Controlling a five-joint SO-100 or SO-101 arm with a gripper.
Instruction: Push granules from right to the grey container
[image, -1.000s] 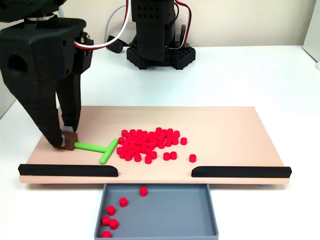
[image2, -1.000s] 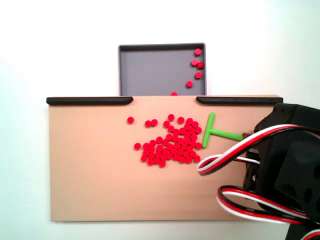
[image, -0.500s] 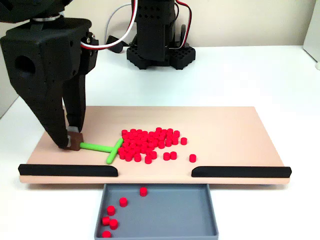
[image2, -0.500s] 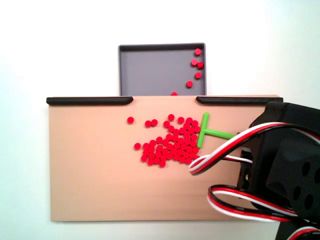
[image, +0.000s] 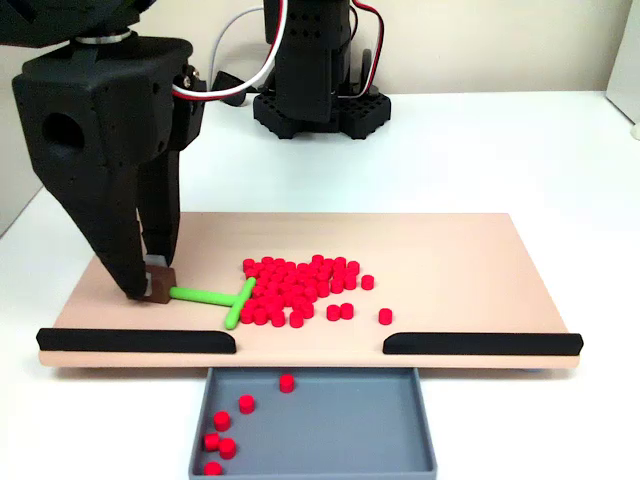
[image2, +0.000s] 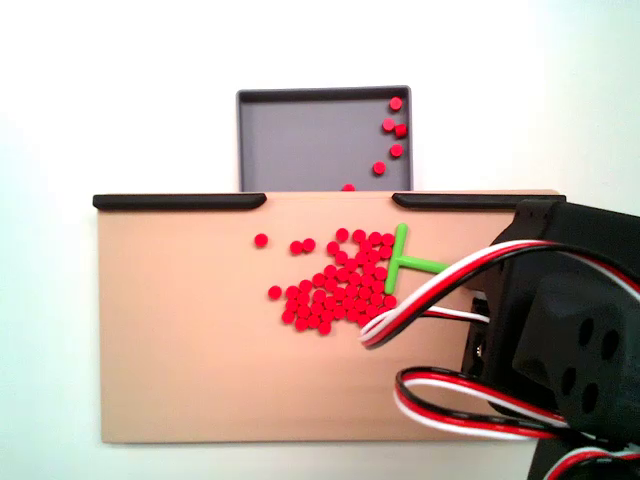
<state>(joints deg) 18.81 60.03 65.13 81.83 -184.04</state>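
In a fixed view, the black arm rose from its base at 12 o'clock, with the wrist housing at upper left. The gripper (image: 150, 283) pointed straight down toward 6 o'clock, its two long fingers (image: 118, 250) converging to a narrow tip. The tips were clamped on the brown end block of the pusher stick (image: 212, 297). In another fixed view, the wrist body occupied the 4 o'clock corner, trailing red, white and black cables.
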